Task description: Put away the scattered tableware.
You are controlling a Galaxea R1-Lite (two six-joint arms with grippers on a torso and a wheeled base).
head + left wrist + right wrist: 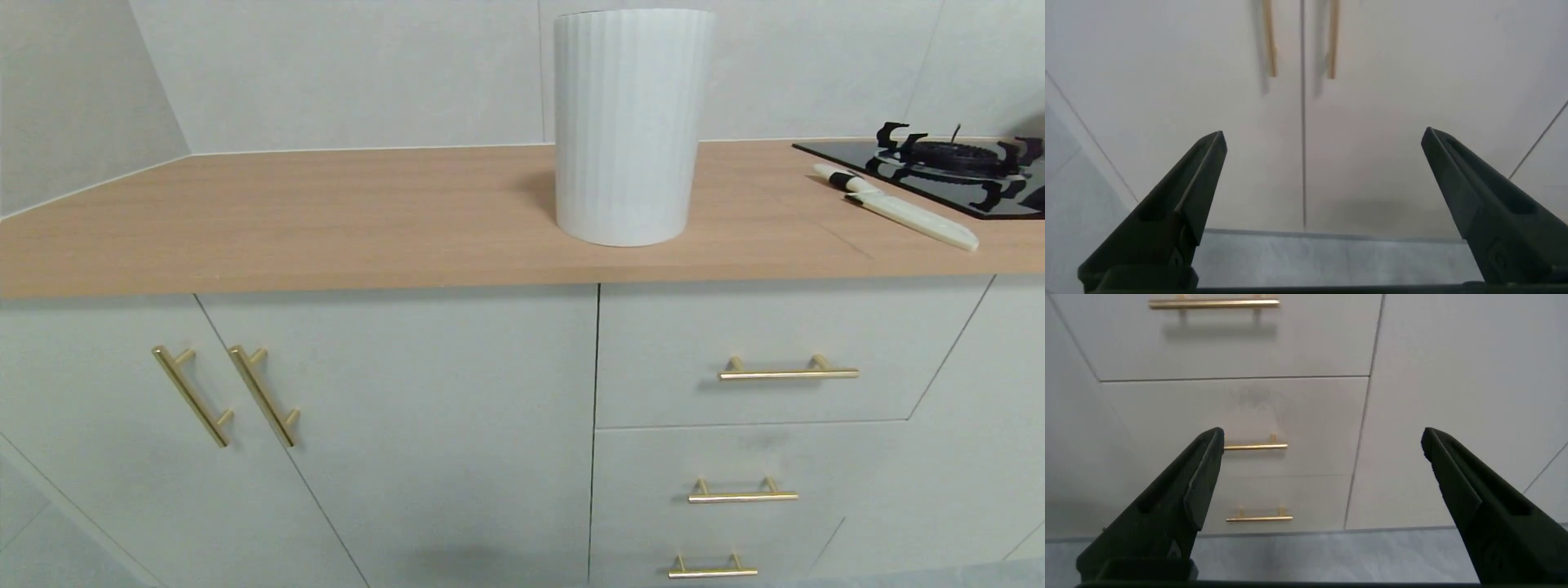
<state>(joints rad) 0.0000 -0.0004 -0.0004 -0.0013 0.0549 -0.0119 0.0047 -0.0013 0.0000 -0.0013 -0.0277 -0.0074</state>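
Knife (pixel 894 206) beside hob (pixel 922 181), head view | left pincer (pixel 1323 137), right pincer (pixel 1321 434) spread wide — facing cabinet doors (pixel 1388 122), drawers (pixel 1241 408)

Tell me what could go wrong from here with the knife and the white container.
The knife lies flat beside the stove, its tip near the counter's front edge; a poor pinch might slide it off. The tall white container stands close to that edge, so an arm rising from below could tip it. The left gripper and right gripper hang open, low before the cabinet, and might snag the brass handles.
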